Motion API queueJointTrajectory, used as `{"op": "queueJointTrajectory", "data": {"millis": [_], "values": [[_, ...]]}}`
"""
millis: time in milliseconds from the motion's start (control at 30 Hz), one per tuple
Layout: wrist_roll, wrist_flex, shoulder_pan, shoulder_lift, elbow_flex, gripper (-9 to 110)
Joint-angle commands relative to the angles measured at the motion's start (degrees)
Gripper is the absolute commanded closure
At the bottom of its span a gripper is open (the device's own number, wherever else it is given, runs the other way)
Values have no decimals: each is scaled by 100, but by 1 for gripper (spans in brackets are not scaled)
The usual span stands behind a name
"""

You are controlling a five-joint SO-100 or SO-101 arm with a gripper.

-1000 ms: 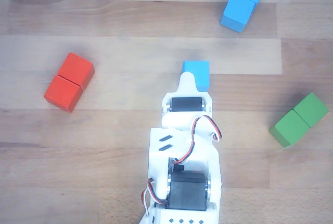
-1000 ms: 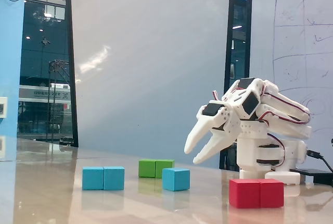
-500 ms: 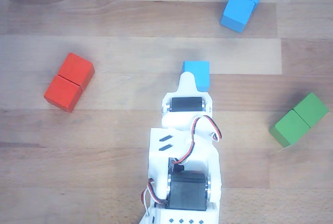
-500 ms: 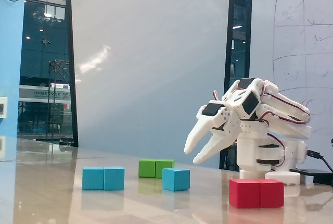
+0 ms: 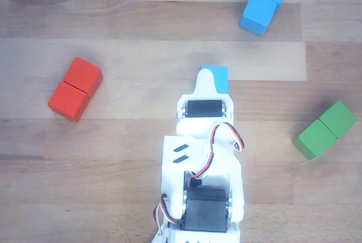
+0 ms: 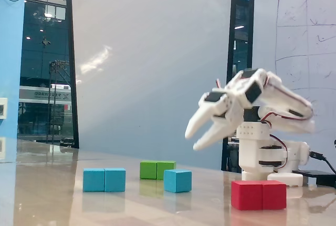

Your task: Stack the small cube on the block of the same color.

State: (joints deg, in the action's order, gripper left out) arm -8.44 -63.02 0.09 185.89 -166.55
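Gripper (image 6: 190, 137) empty, fingers parted, hanging above small cube (image 6: 177, 180), partly hiding it from above. Blue block (image 5: 264, 2) well apart up-right in other view; red block (image 5: 74, 89) left, green block (image 5: 324, 129) right.

Light wooden plank table (image 5: 124, 158), visible grain, sheen with reflections in the fixed view. Matte painted blocks: small bright-blue cube (image 6: 177, 181), blue oblong block (image 5: 264, 1), red oblong block (image 5: 74, 89), green oblong block (image 5: 324, 129). Smooth white plastic gripper (image 6: 191, 137).
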Motion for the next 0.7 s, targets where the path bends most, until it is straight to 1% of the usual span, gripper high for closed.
{"op": "queueJointTrajectory", "data": {"millis": [0,133,300,533,667], "values": [[9,-26,53,-1846,2021,90],[26,-26,62,-3445,3340,90],[35,-229,35,-4904,4324,91],[35,-1134,26,-6029,4482,90],[18,-1688,-255,-6372,4474,90]]}}
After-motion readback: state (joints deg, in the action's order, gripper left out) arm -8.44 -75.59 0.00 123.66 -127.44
